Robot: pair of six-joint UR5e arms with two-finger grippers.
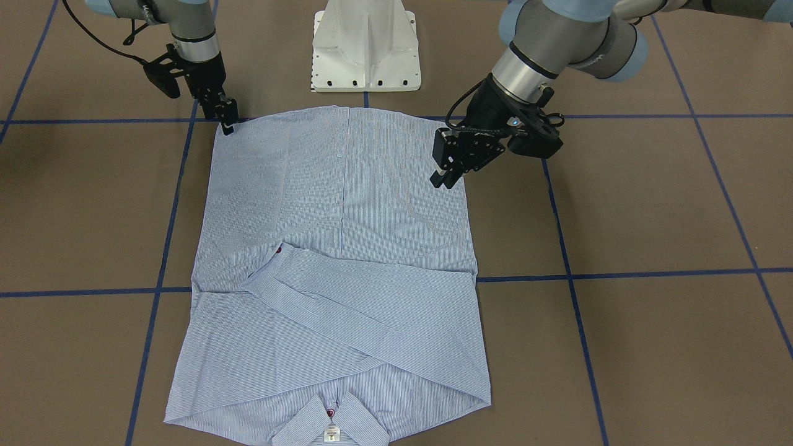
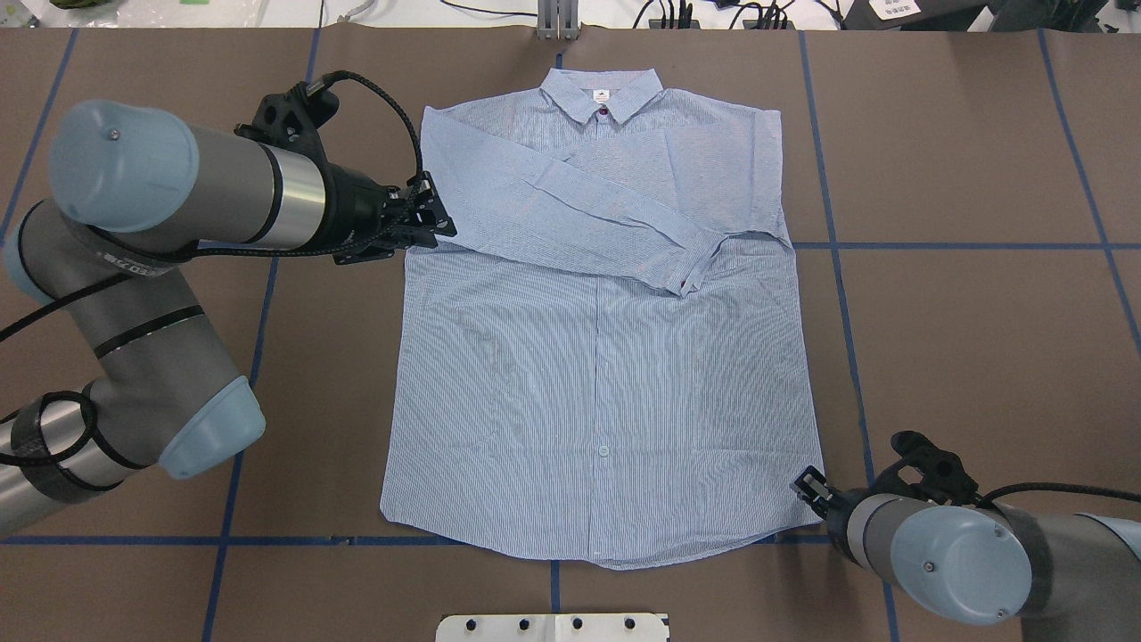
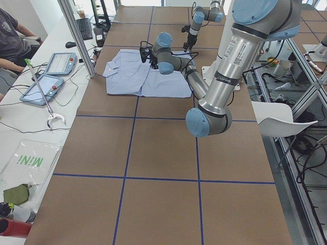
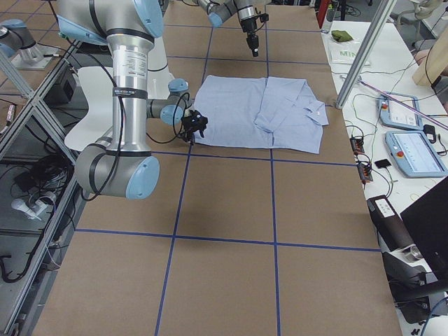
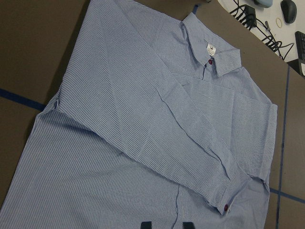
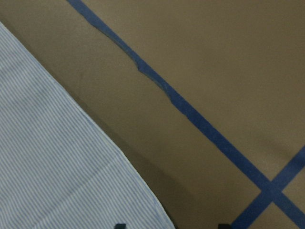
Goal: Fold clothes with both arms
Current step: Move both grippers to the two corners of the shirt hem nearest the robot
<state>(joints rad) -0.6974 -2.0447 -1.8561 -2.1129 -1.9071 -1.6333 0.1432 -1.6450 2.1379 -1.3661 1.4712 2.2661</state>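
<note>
The shirt [image 2: 597, 374] lies flat and face up in the middle of the table [image 2: 963, 357]. Its hem is towards the robot's edge and its collar [image 2: 602, 94] towards the far edge. Both sleeves [image 2: 579, 205] are folded across the chest.

The cloth looks thin, light and limp. It will likely sag and drag rather than hold a line, so a fold probably needs two holds moving together. A grip on one layer at an edge or corner should hold better than one in the middle of a panel, where the fingers would bunch the fabric. The crossed sleeves are loose and could slide off if the body is lifted fast.

The right gripper [image 1: 227, 124] is low at the hem corner [image 6: 152, 210] on the robot's right. Its jaws are apart and hold nothing, and the corner lies just beside one fingertip. That doubled hem looks like a sound place to pinch.

The left gripper [image 1: 445, 181] hangs over the shirt's left side edge, partway up from the hem. Its jaws are also apart and empty, and the cloth under its fingertips [image 5: 146, 224] is smooth. The matching left hem corner looks like the better hold.
</note>
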